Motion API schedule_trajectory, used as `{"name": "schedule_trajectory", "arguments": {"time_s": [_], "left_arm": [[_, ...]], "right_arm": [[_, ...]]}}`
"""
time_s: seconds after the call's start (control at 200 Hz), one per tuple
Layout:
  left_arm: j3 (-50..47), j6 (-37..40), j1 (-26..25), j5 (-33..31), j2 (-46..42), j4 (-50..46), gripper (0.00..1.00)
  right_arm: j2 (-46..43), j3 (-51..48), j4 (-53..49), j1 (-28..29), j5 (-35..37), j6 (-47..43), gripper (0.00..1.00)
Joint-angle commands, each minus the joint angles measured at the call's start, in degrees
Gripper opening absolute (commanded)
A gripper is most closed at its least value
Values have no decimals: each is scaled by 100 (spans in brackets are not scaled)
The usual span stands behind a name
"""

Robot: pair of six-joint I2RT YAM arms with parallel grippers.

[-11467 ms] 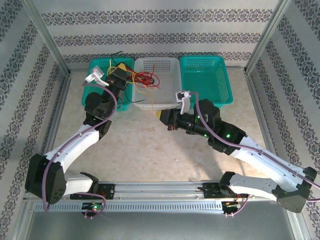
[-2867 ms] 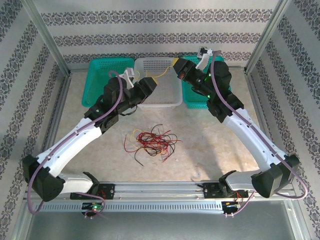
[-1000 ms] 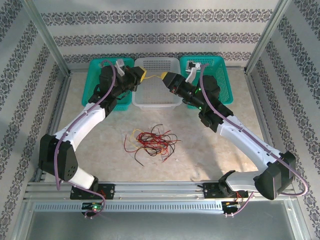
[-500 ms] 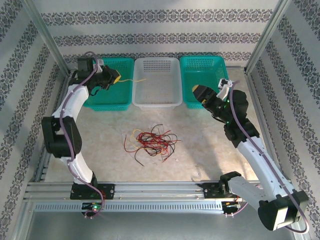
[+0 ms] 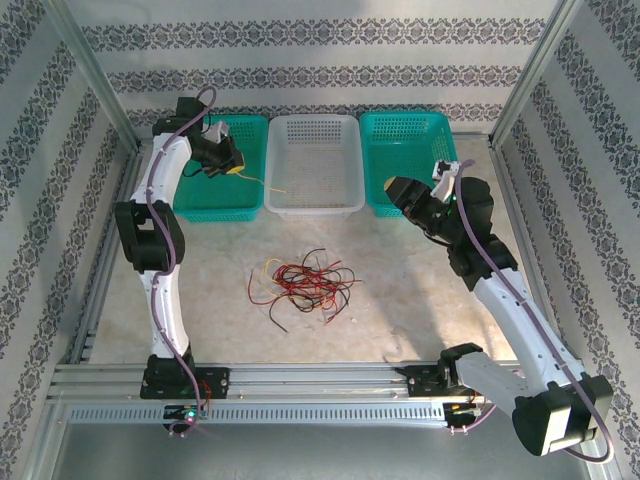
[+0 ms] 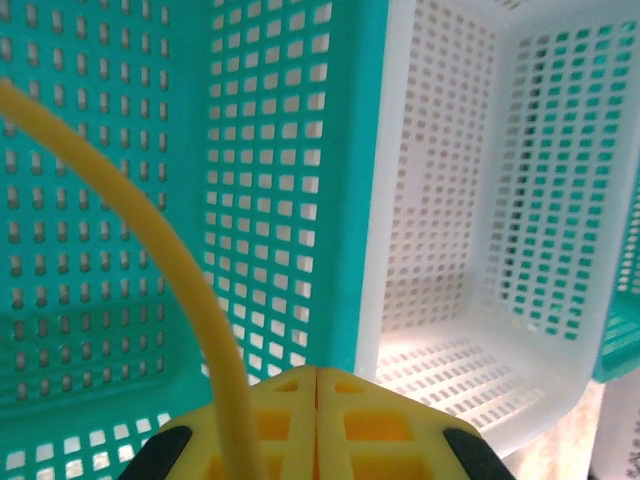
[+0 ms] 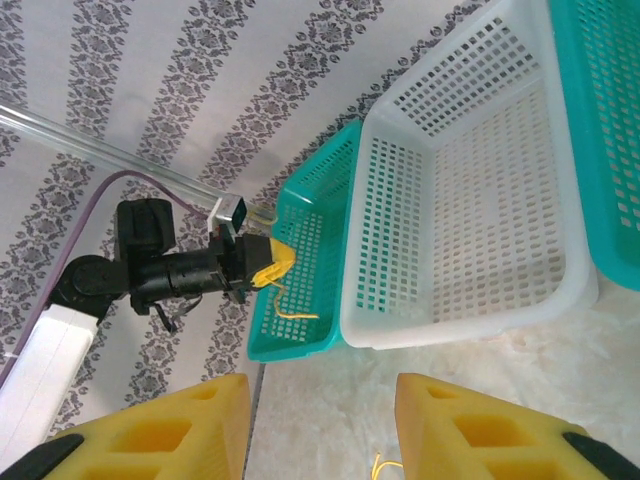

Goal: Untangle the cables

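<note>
Above the left teal basket (image 5: 215, 200), at the far left: the left gripper (image 5: 233, 166), clenched on a single yellow cable (image 5: 262, 181). From the left wrist view, yellow pads (image 6: 370, 420) pressed flat together, that cable (image 6: 150, 220) arching across in front of the left one. From the top view, its free end trailing down past the left rim of the white basket (image 5: 312, 150). Near the front rim of the right teal basket (image 5: 420, 140): the right gripper (image 5: 392, 187), released, fingers (image 7: 470, 430) spread apart with nothing between them. On the bare surface (image 5: 430, 300), nearer than all three baskets and well apart from both grippers: the rest of the cables (image 5: 300, 283), a loose tangle of red, black and yellow, roughly in front of the white basket.
</note>
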Motion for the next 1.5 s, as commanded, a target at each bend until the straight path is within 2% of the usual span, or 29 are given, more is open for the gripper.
{"name": "schedule_trajectory", "arguments": {"time_s": [0.0,0.065,0.125,0.155,0.27,0.32,0.445,0.53,0.59,0.665,0.815,0.924,0.984,1.119,1.339,1.494], "left_arm": [[374,543,9,-380,107,-677,4],[451,512,62,-523,128,-616,14],[456,478,81,-547,117,-493,39],[471,473,82,-531,117,-447,47],[465,431,81,-441,37,-371,60],[412,421,82,-528,-85,-356,63],[-210,224,74,-812,-727,-14,64],[-1120,-185,31,-1160,-1472,688,64],[-1956,-653,-35,-1378,-2080,1336,58],[-2874,-1137,-192,-1345,-2607,1995,53],[-3946,-1900,-445,-1513,-2956,2597,39],[-4477,-2709,-470,-1480,-2969,3393,39],[-4513,-2993,-499,-1347,-2844,3767,40],[-3815,-2932,-569,-1630,-2239,3153,40],[-3441,-3029,-569,-1500,-1690,3398,39],[-3060,-2940,-569,-1402,-1289,3139,31]], "right_arm": [[40,263,25,-47,-197,-127,42],[51,334,-37,-41,-237,-106,42],[24,414,-139,-35,-257,-114,42],[7,469,-210,-40,-265,-137,42],[-103,620,-518,-34,-258,-260,42],[-164,624,-604,-35,-245,-271,42],[-284,604,-855,18,-164,-364,43],[-302,622,-1108,119,-85,-563,44],[-260,662,-1346,232,-27,-780,45],[-201,661,-1565,401,124,-1036,45],[112,810,-1778,705,198,-1296,45],[279,1023,-1939,953,242,-1509,45],[286,1032,-1952,1022,256,-1535,45],[174,903,-1917,1050,278,-1509,45],[-46,761,-2012,1032,292,-1588,45],[-159,681,-2015,980,373,-1546,45]]}}
